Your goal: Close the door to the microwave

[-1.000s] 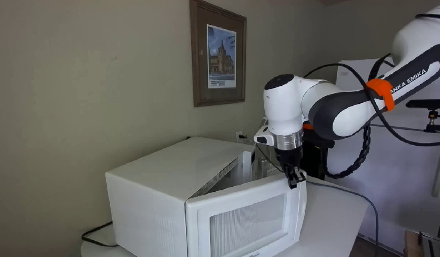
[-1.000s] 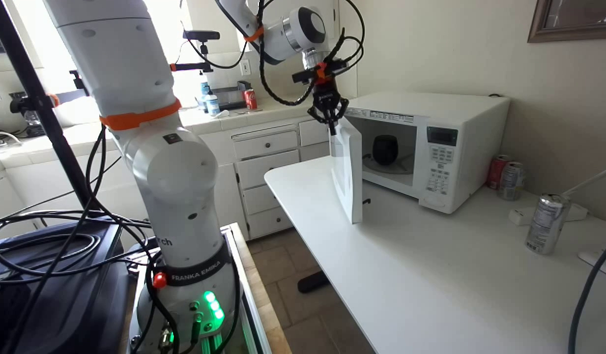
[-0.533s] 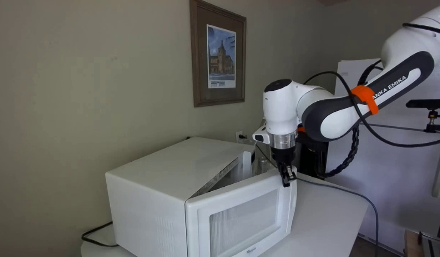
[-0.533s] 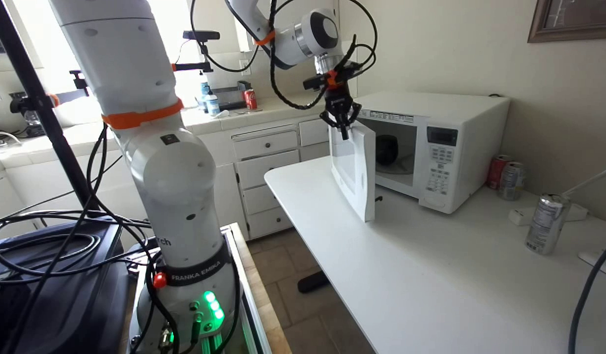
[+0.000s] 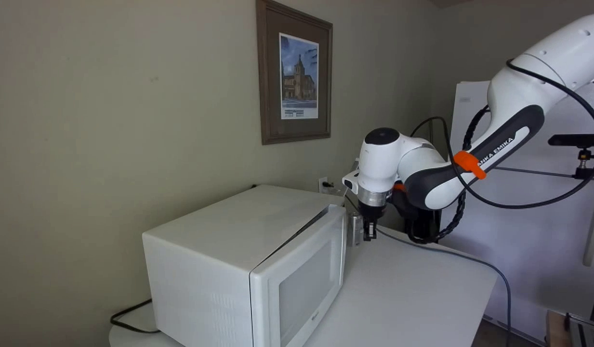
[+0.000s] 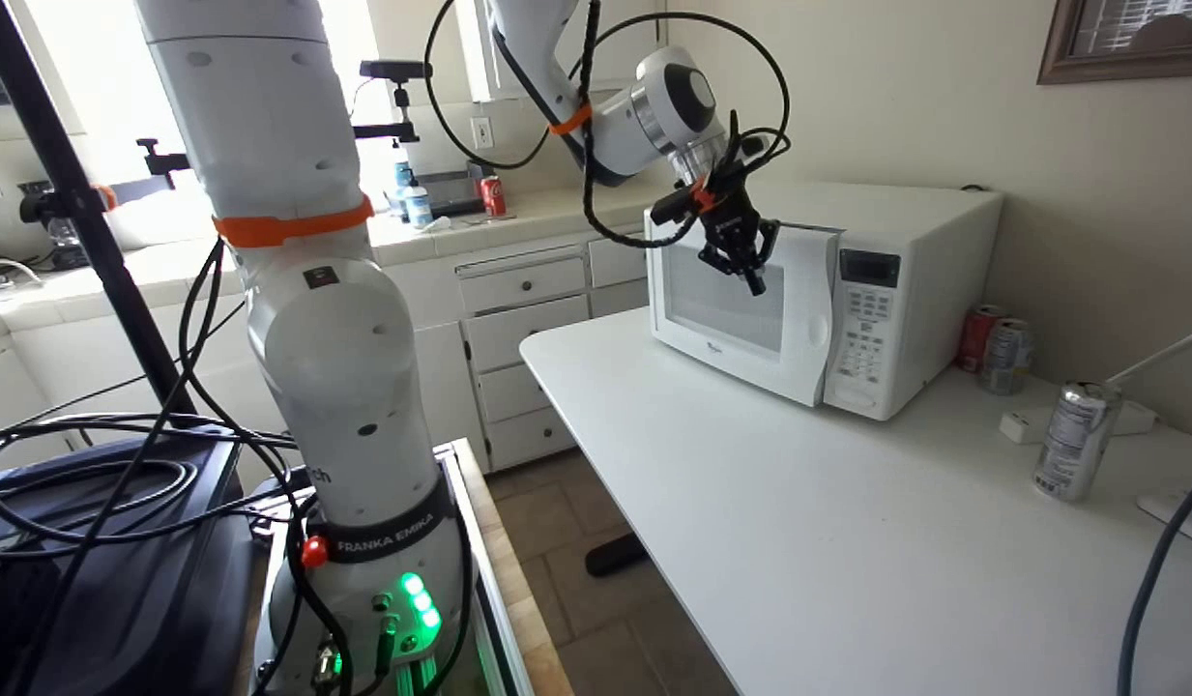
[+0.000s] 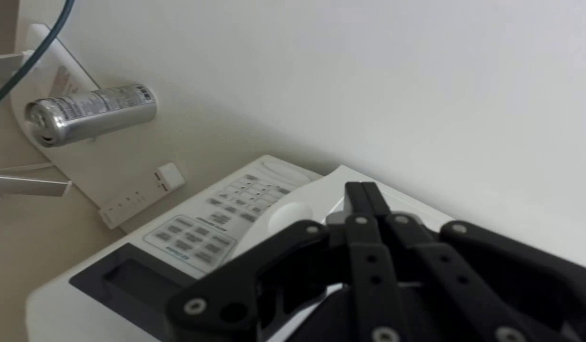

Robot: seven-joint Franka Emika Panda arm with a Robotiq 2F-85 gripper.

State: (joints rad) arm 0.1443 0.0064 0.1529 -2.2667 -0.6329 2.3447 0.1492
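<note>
One white countertop microwave (image 5: 219,226) sits on a white table (image 6: 799,541) near the wall (image 5: 133,120), its door (image 6: 801,338) almost flush with the front yet slightly ajar: in an exterior view a thin dark wedge runs along the top edge, between the door and the microwave, widening toward the free side. The Robotiq gripper (image 7: 365,197) has its two fingertips (image 7: 354,199) pressed together and holds nothing. It hangs tilted in front of the door, near the free side; in an exterior view background shows between it and the door, so the two are just apart. In the wrist view the fingertips overlap the door, with the microwave's keypad (image 7: 193,240) and dark display (image 7: 136,280) beside them. A silver drink can (image 6: 1077,440) stands upright on the table, near a white power strip (image 6: 1026,425). A red can (image 6: 978,336) and a second silvery can (image 6: 1005,358) stand together beside the microwave, close to the wall. A wooden-framed picture (image 5: 299,77) of a towered building hangs on the wall, higher than the microwave. A black cable (image 5: 128,327) loops out beside the microwave. On the counter (image 6: 547,208) beyond the table another red can (image 6: 493,195) stands near a pump bottle (image 6: 417,205).
</note>
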